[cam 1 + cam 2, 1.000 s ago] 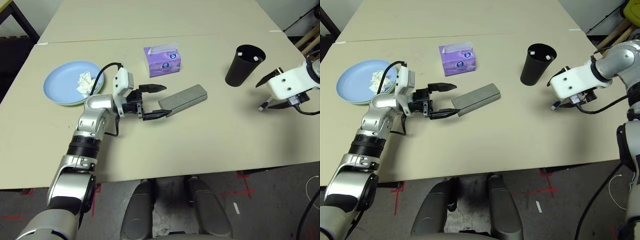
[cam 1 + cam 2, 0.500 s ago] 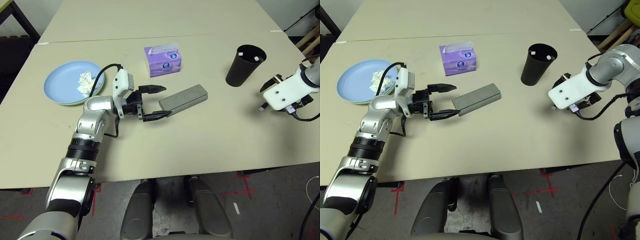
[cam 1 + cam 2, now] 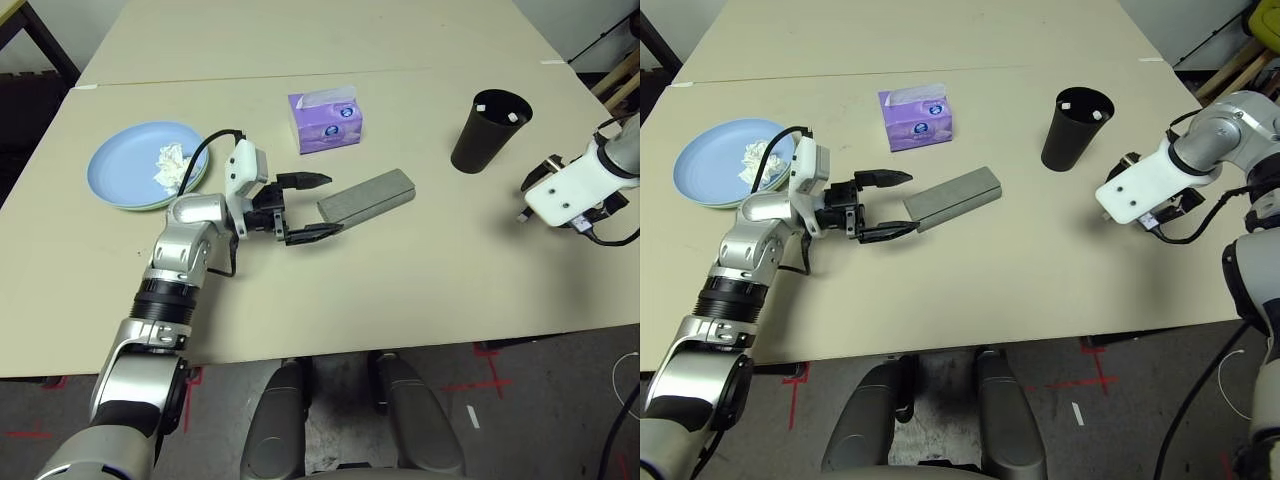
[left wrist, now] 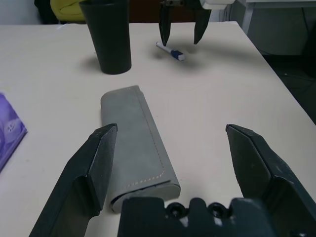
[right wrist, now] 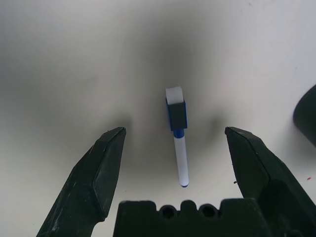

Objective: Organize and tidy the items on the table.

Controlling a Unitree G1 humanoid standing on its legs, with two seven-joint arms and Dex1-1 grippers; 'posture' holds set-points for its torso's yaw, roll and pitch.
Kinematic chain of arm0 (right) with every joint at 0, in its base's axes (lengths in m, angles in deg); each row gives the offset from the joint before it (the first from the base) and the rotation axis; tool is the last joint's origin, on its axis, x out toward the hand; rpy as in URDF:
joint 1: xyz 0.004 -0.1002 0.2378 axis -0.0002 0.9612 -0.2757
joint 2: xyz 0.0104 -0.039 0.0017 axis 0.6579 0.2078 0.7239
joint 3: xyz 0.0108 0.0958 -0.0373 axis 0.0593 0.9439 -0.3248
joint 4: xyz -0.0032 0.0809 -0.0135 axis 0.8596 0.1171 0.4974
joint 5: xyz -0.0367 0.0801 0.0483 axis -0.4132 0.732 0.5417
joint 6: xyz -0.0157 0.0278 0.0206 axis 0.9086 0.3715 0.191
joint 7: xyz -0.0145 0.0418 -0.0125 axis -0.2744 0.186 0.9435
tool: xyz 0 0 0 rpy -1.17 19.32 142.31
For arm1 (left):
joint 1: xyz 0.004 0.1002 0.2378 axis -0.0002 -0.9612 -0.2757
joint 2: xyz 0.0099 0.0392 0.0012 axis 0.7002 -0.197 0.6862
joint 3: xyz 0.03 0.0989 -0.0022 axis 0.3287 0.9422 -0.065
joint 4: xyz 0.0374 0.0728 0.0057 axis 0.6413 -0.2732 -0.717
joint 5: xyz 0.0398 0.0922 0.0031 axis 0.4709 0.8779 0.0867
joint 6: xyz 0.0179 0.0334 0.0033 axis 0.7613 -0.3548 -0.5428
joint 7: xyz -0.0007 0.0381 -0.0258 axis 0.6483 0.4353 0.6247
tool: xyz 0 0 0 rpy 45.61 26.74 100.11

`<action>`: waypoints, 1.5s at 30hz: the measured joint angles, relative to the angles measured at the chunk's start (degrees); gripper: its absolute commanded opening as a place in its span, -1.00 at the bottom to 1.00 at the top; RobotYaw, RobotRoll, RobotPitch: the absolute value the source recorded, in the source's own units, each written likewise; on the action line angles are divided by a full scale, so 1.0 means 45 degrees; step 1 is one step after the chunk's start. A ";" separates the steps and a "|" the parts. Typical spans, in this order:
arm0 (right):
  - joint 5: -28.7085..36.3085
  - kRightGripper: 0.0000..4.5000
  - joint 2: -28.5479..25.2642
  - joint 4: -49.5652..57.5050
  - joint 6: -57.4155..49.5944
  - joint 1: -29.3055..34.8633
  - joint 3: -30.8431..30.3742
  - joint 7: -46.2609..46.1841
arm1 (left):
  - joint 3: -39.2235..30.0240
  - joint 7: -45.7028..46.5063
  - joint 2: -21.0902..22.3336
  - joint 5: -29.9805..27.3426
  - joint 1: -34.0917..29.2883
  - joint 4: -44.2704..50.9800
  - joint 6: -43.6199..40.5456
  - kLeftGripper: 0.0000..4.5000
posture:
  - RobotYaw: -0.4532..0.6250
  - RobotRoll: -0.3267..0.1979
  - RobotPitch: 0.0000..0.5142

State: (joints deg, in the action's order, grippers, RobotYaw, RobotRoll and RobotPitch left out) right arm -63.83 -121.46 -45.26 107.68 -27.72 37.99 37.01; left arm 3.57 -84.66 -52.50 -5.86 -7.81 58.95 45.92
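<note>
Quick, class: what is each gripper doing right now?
Left gripper: open, holding nothing, at the grey case.
Right gripper: open, holding nothing, above the marker.

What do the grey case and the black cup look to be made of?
The grey case looks like matte leather or imitation leather, given its stitched edge. The black cup seems plastic with a dull finish, though coated metal is possible.
</note>
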 measured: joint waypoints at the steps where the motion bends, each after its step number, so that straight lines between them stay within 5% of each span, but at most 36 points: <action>1: 0.0012 0.98 0.0027 -0.0004 0.0011 0.0000 0.0002 0.0027 | 0.0000 0.0003 0.0001 0.0000 -0.0018 0.0008 -0.0030 1.00 | 0.05 0.25 0.00; 18: 0.0424 0.98 0.0207 -0.0208 -0.0007 0.0001 0.0132 0.0650 | -0.0021 0.0245 0.0205 -0.0060 -0.0471 0.0609 -0.0491 1.00 | 0.06 0.25 0.11; 45: -0.1117 0.98 0.0397 -0.0454 -0.0211 -0.0409 -0.0776 -0.1189 | -0.0043 0.0530 0.0336 -0.0288 -0.0639 0.0987 -0.0685 1.00 | 0.10 0.25 0.17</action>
State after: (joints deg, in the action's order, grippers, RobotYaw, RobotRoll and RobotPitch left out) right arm -68.85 -119.68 -47.31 106.73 -29.56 34.49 31.66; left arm 3.38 -82.28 -50.99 -7.16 -10.69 63.39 42.84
